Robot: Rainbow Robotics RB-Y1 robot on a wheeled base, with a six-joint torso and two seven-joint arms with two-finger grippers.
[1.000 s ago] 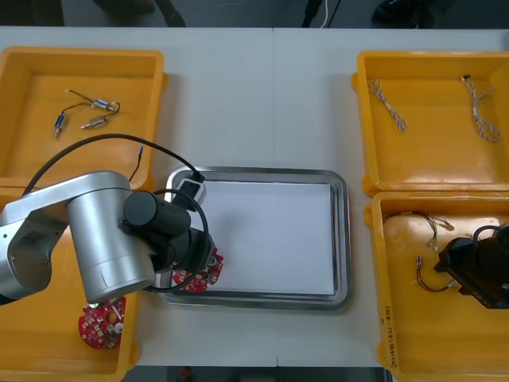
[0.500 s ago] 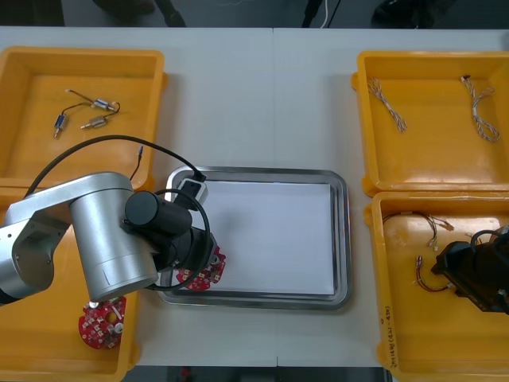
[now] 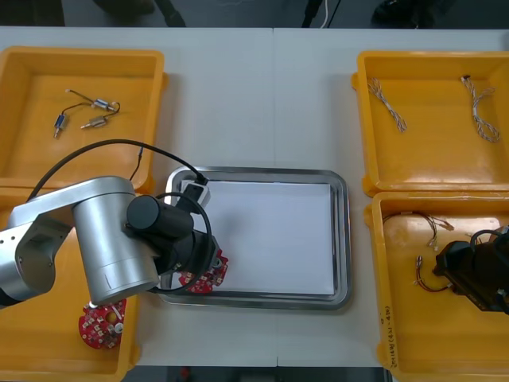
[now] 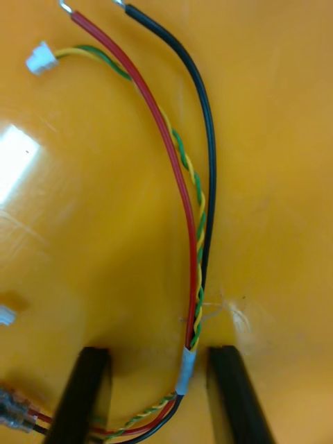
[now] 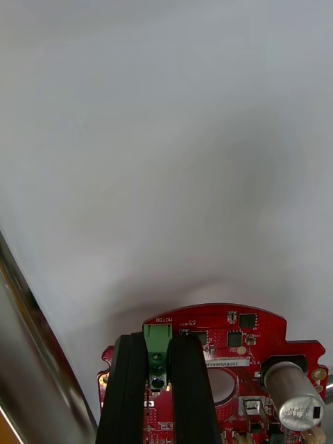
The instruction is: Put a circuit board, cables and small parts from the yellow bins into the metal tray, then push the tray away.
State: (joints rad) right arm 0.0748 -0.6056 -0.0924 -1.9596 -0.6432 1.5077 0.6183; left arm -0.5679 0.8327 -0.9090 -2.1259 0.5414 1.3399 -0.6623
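A round red circuit board (image 5: 236, 347) hangs just above the white inside of the metal tray (image 5: 28, 361). My left gripper (image 5: 158, 364) is shut on its green connector. From the front, the board (image 3: 205, 275) sits at the tray's (image 3: 340, 239) near-left corner, under my left arm (image 3: 119, 247). My right gripper (image 4: 158, 388) is low in the near right yellow bin (image 3: 382, 318). Its fingers (image 4: 87, 388) stand open on either side of a bundle of red, black and yellow-green twisted cables (image 4: 186, 208).
A second red board (image 3: 101, 323) lies in the near left bin. Small metal parts (image 3: 91, 111) are in the far left bin. Twisted cables (image 3: 390, 107) lie in the far right bin. More cables (image 3: 433, 227) lie beside my right gripper (image 3: 469, 274).
My left arm edged slightly right with the board over the tray's corner. My right gripper came down a little inside its bin.
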